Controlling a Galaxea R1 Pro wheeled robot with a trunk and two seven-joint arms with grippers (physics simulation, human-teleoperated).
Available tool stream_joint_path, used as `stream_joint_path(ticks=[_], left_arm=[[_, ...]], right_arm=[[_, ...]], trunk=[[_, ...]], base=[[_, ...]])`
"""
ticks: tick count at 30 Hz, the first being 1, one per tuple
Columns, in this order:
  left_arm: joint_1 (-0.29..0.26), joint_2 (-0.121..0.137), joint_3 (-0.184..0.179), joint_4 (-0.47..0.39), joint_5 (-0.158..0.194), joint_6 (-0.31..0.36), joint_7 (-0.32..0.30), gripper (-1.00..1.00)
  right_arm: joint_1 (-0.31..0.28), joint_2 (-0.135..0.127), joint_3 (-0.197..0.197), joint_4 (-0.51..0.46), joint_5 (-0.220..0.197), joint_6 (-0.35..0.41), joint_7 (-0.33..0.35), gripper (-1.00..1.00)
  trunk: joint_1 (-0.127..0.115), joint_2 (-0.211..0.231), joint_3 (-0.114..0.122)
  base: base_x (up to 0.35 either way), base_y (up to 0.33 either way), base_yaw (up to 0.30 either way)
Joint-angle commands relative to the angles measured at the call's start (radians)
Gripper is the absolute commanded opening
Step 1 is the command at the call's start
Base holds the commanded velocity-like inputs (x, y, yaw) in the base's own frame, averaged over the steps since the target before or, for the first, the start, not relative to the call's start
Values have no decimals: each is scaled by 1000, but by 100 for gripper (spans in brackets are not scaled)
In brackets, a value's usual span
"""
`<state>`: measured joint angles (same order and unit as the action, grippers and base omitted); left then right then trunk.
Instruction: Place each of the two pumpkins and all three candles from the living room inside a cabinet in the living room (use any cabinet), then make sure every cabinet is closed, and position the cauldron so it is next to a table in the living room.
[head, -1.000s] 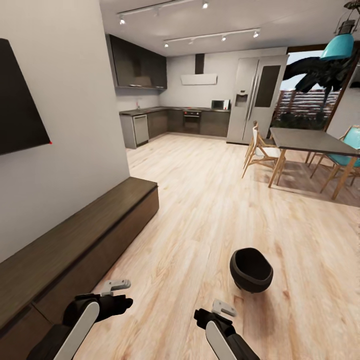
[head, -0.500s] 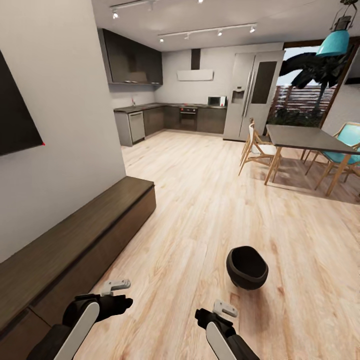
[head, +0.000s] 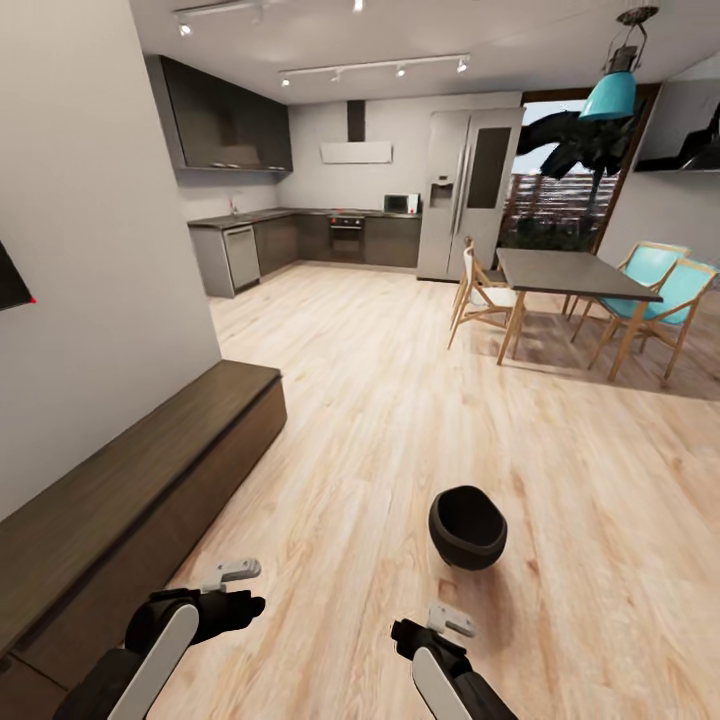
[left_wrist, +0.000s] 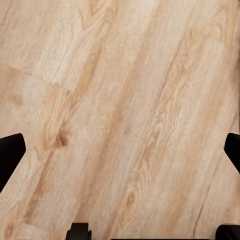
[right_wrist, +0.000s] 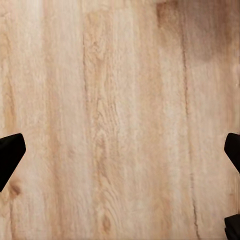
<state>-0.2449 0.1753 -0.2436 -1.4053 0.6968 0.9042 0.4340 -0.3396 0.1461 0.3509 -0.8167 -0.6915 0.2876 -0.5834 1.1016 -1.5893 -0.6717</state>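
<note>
On the wood floor just ahead of the right gripper (head: 432, 630), the cauldron (head: 467, 526) is sitting tilted, both grippers gaping wide and empty; a careless approach risks knocking it rolling.

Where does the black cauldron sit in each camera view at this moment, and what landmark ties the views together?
Head view: cauldron on the floor, lower centre, ahead of the right claw.
Left wrist view: floor planks under the open left claw.
Right wrist view: floor planks, a dark patch at one corner.
Shared landmark: the pale wood floor.
</note>
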Motion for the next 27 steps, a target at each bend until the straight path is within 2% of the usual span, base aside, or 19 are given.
stream_joint_path(ticks=[1,5,16,27], left_arm=[[-1,1,-2,-1,10,1,11,100],[-1,2,-2,-1,10,2,11,100],[-1,3,-2,-1,8,1,10,100],[-1,3,-2,0,9,1,9,100]], right_arm=[[-1,0,2,2,-5,3,-7,100],[-1,0,3,5,-5,3,-7,100],[-1,0,3,5,-4,2,-7,100],[-1,0,3,5,-2,2,-7,100]], trunk=[[0,-1,0],[0,-1,2],[-42,76,40],[-84,153,74]], base=[[0,0,-271],[0,0,-272],[0,0,-261],[0,0,-37]])
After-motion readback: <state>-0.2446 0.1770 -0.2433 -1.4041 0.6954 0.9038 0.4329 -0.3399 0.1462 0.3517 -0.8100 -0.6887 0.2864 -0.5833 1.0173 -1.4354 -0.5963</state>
